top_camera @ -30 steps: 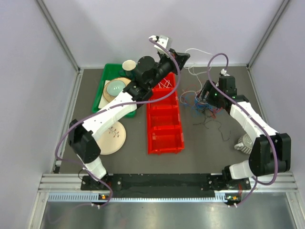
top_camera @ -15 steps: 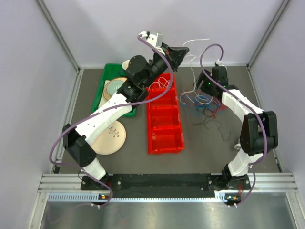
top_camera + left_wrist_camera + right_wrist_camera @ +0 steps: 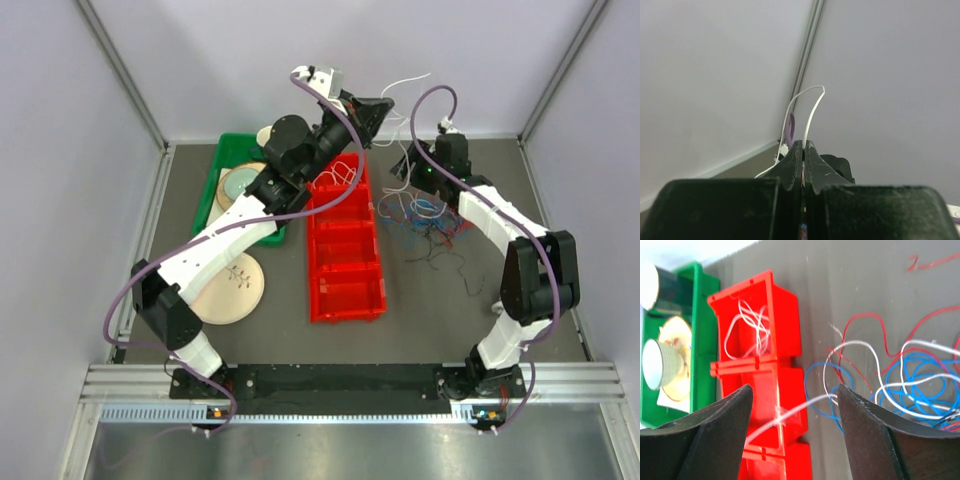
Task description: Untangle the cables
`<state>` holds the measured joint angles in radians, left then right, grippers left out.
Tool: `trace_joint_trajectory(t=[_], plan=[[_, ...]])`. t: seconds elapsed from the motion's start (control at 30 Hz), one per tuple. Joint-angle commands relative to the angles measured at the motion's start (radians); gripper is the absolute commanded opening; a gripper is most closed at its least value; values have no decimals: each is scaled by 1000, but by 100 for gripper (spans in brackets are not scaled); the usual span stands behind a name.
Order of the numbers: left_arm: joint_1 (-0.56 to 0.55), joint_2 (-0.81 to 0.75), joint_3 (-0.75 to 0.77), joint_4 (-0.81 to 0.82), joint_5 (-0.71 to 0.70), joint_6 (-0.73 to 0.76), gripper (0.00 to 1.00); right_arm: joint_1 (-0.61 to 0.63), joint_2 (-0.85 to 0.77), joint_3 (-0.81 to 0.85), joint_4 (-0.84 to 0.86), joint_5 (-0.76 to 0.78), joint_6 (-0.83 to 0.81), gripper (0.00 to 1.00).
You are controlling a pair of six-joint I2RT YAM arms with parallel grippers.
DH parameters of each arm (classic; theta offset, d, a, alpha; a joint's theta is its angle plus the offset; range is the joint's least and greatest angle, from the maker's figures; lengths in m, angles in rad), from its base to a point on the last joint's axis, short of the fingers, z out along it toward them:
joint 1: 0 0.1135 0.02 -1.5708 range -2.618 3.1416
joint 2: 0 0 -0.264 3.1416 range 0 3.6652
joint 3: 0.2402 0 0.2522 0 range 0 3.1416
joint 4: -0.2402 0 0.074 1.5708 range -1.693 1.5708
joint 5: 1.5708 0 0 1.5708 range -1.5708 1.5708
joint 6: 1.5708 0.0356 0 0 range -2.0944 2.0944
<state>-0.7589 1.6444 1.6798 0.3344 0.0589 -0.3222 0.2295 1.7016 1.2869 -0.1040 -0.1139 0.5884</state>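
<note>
Top view, cables: a loose tangle of red, blue, white and black cables (image 3: 432,215) lies on the bench (image 3: 405,305) just right of the red bin (image 3: 345,290). A few white ones sit in the bin's far compartment.
Top view, left pincer: the left pincer (image 3: 378,108) is raised above the bin's far end, and a white cable (image 3: 412,82) arcs from it toward the tangle.
Top view, right pincer: the right pincer (image 3: 422,180) hangs low over the tangle's far-left edge.
Left wrist view, grip: the jaws are pressed together on the white cable (image 3: 809,116), which rises from the tips in a narrow loop.
Right wrist view, pincer: the jaws stand wide apart with nothing held. One white strand crosses the gap between them, above the bin's rim.
Right wrist view, cables: red, blue and white loops overlap on the bench just right of the bin.
Handling: the cables look very light, limp and slippery. A pull on one will probably drag its neighbours.
Where to hold: a single strand at the tangle's loose outer edge looks best, pinched at the fingertips and clear of any crossings.
</note>
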Motion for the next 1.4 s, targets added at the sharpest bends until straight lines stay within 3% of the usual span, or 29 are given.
trace_joint_trajectory(t=[0.0, 0.1, 0.2, 0.63, 0.77, 1.0, 1.13, 1.37], plan=[[1, -58, 69, 31, -40, 52, 0, 11, -63, -50, 23, -66, 8, 68], [1, -54, 106, 18, -41, 63, 0, 11, -80, -86, 9, -66, -16, 66], [1, -55, 113, 18, -34, 61, 0, 11, -92, -113, -5, -24, -53, 73], [1, -81, 130, 77, -68, 48, 0, 30, -71, -107, -31, -79, -171, 72], [1, -83, 150, 112, -139, 67, 0, 33, -98, -119, -26, -76, -150, 71], [9, -34, 224, 69, -195, 175, 0, 30, -190, -216, 26, -3, -44, 83], [42, 17, 274, 32, -191, 157, 0, 28, -188, -256, 53, 13, -7, 80], [72, 23, 238, 41, -165, 98, 0, 42, -80, -235, 50, -20, 17, 73]])
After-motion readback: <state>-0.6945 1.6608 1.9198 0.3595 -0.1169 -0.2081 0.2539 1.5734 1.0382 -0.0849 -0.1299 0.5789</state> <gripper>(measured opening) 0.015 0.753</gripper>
